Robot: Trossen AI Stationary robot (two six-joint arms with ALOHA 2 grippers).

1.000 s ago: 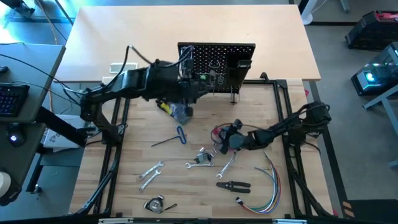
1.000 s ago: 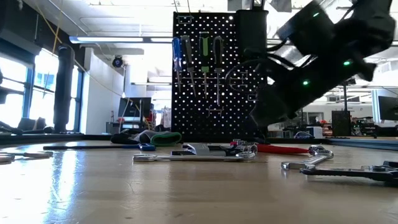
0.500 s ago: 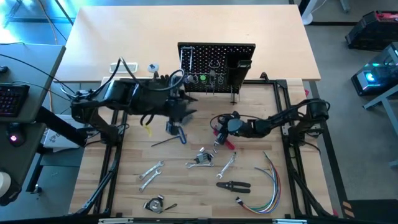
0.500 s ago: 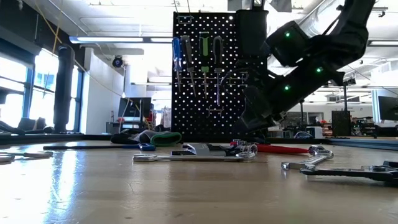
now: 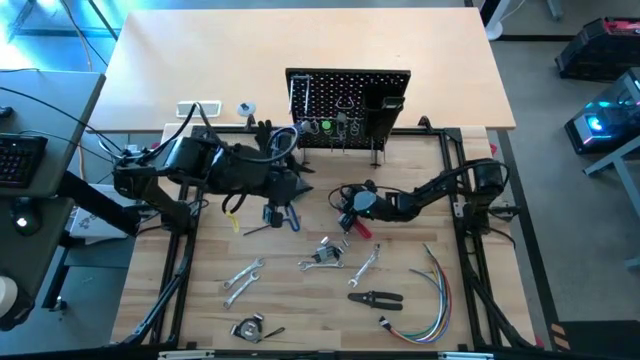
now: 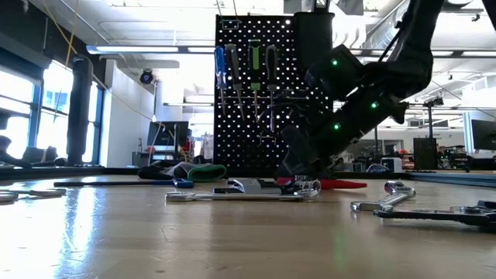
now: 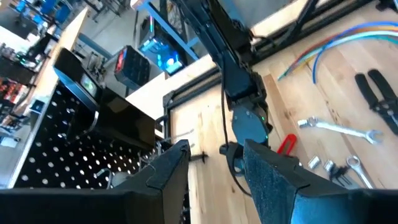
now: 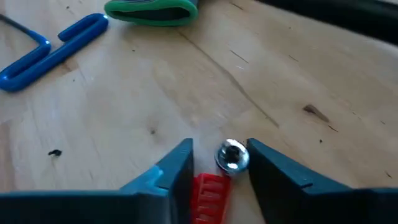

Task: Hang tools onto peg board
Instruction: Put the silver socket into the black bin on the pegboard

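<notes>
- Peg board (image 5: 348, 95) stands upright at the table's far edge, centre; screwdrivers (image 6: 249, 66) with blue, green and dark handles hang on its hooks, black bin (image 5: 385, 105) on its right side.
- Red-handled tool (image 5: 358, 224) lies flat on the wood in front of the board, to the right of centre.
- Right gripper (image 5: 350, 203) is low over that tool's end; in its wrist view the red handle (image 8: 210, 190) and a round metal tip (image 8: 232, 155) sit between the fingers (image 8: 176, 171), with a gap on each side. Jaws spread, not yet gripping, as far as the view shows.
- Blue hex key (image 5: 282, 219) lies left of the red tool, on the table, well apart from it.
- Left gripper (image 5: 300, 183) hangs in front of the board's left half, above the hex key area; fingers (image 7: 169, 168) apart, nothing between them.
- Green-cuffed glove (image 8: 151, 10) lies near the hex key, under the left arm.
- Nearer the front edge: wrenches (image 5: 243, 277) at left, a small cluster of silver tools (image 5: 323, 255) in the middle, another wrench (image 5: 366, 262) just right of it.
- Black pliers (image 5: 376, 297) lie beside the wire bundle (image 5: 425, 305) at front right.
- Small tool (image 5: 250, 328) at the front edge, left of centre; type unclear.
</notes>
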